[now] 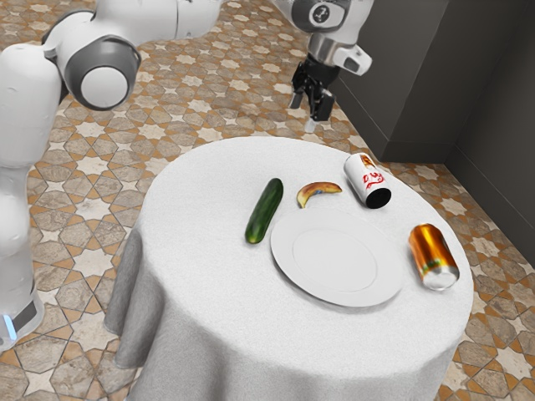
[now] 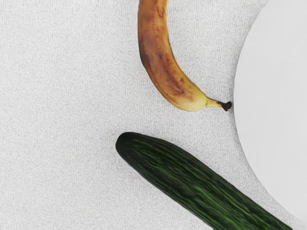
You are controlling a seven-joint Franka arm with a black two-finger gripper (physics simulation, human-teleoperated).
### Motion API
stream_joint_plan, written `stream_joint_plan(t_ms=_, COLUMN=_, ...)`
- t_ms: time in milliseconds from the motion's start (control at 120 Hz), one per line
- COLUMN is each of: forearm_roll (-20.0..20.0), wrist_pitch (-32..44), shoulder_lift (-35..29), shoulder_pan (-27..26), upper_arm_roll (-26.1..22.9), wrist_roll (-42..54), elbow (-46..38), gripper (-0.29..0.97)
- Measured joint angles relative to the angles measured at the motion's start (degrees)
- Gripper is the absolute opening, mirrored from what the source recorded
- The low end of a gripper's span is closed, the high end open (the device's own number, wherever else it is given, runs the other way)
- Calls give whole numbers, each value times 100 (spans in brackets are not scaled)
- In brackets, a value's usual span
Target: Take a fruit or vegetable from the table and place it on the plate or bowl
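A dark green cucumber (image 1: 264, 210) lies on the white tablecloth just off the exterior view's left of the white plate (image 1: 337, 255). A small brown-spotted banana (image 1: 318, 193) lies behind the plate's far rim. My gripper (image 1: 308, 114) hangs high above the table's far edge, open, with nothing between its fingers. In the wrist view the banana (image 2: 165, 67), the cucumber's end (image 2: 192, 184) and the plate's rim (image 2: 278, 105) lie far below my hand.
A white and red can (image 1: 368, 180) lies on its side behind the plate. An orange can (image 1: 433, 256) lies at the plate's right in the exterior view. The round table (image 1: 209, 276) stands near a dark wall corner.
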Motion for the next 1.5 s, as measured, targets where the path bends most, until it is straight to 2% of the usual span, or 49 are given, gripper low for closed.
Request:
stream_joint_plan(t_ms=108, forearm_roll=104, wrist_pitch=202, shoulder_lift=1, shoulder_pan=-22, upper_arm_roll=21, wrist_roll=53, elbow=5, gripper=68)
stream_joint_plan(t_ms=258, forearm_roll=519, wrist_pitch=361, shoulder_lift=15, shoulder_pan=-310, upper_arm_roll=2, wrist_roll=66, elbow=1, gripper=68)
stream_joint_plan(t_ms=675, forearm_roll=546, wrist_pitch=996, shoulder_lift=162, shoulder_pan=-230, upper_arm_roll=20, wrist_roll=-49, elbow=-21, gripper=68)
stream_joint_plan(t_ms=942, forearm_roll=30, wrist_pitch=1242, shoulder_lift=485, shoulder_pan=-136, upper_arm_roll=60, wrist_roll=-228, elbow=-55, gripper=68)
stream_joint_plan(t_ms=1117, forearm_roll=-132, wrist_pitch=2101, shoulder_lift=747, shoulder_pan=1, upper_arm_roll=76, wrist_roll=-198, elbow=-850, gripper=68)
stream_joint_plan(t_ms=1292, forearm_roll=-198, wrist_pitch=2588, shoulder_lift=1213, shoulder_pan=26, upper_arm_roll=38, wrist_roll=-99, elbow=-240, gripper=68)
stream_joint_plan(t_ms=1500, forearm_roll=-280, wrist_pitch=2813, shoulder_lift=1169, shoulder_pan=-28, upper_arm_roll=-45, wrist_roll=5, elbow=-311, gripper=68)
